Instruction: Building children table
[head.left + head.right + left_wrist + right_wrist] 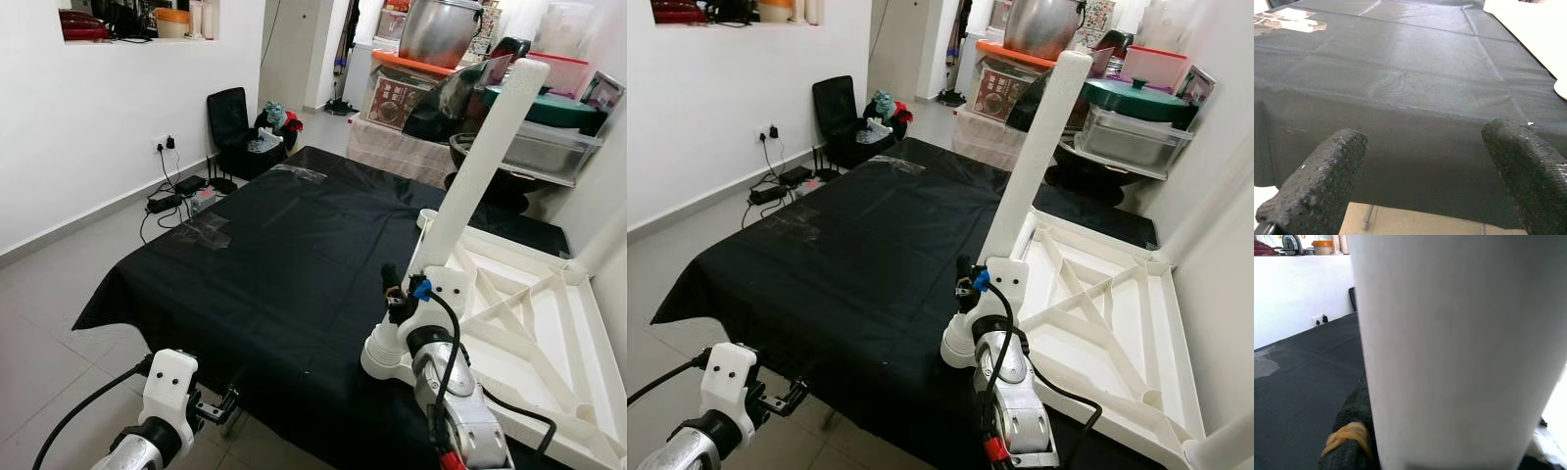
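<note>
A white children's table top (549,323) lies upside down on the black cloth (274,245), ribs facing up. A long white table leg (480,166) rises tilted from its near-left corner. My right gripper (407,284) is shut on the leg close to its base. In the right wrist view the leg (1459,347) stands right in front, with one black finger (1352,431) wearing an orange band pressed against it. My left gripper (220,406) hangs low at the cloth's front edge, open, its two rough pads (1322,181) wide apart with nothing between them.
A second white leg (602,245) stands at the table top's far right corner. A black chair (230,122) and cables with a power strip (181,191) sit by the left wall. Storage bins and a big metal pot (441,29) crowd the back.
</note>
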Motion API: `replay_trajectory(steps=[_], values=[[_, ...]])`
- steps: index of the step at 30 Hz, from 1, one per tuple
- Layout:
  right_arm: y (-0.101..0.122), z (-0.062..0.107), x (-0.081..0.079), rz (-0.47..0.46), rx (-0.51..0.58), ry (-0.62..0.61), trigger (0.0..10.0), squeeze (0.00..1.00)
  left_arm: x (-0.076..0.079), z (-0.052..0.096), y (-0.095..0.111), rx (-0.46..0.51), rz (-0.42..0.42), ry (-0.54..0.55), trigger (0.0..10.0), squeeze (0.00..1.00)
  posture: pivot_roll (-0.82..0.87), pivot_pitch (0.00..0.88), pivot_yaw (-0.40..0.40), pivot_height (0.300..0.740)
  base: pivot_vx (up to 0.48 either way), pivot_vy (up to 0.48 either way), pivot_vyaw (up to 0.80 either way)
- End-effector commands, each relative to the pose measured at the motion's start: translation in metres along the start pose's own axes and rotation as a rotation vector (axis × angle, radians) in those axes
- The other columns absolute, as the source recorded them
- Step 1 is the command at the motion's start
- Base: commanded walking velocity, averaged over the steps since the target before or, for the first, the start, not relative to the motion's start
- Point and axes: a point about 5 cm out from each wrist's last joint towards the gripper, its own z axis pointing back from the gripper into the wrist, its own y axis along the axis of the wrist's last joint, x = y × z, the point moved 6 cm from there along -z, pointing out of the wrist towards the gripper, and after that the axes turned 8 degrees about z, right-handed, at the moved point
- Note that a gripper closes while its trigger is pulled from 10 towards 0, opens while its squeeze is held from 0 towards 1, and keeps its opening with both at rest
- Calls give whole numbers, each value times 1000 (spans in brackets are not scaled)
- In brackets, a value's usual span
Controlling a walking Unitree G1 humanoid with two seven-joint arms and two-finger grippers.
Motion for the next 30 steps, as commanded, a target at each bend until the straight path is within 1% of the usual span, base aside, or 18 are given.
replay_trajectory(steps=[1, 2, 8, 11, 30], values=[[-15, 2, 22, 53, -54, -68, 10000, 67, 3, -1, -5, -13, 6, -9, 10000, 0, 121, 0, -140, 740, 0, 0, 0], [-14, 2, 22, 56, -48, -69, 10000, 86, 3, -1, -5, -13, 6, -9, 10000, 0, 121, 0, -141, 740, 0, 0, 0], [-11, 1, 22, 61, -39, -70, 10000, 82, 3, -1, -5, -13, 7, -10, 10000, 0, 120, 0, -140, 740, 0, 0, 0], [-14, 1, 23, 51, -56, -71, 10000, 106, 4, -1, -5, -12, 6, -11, 10000, 0, 120, 0, -140, 740, 0, 0, 0], [-17, 0, 18, 50, -70, -48, 10000, 114, 7, 0, -3, -9, 5, -14, 10000, 0, 123, 0, -141, 740, 0, 0, 0]])
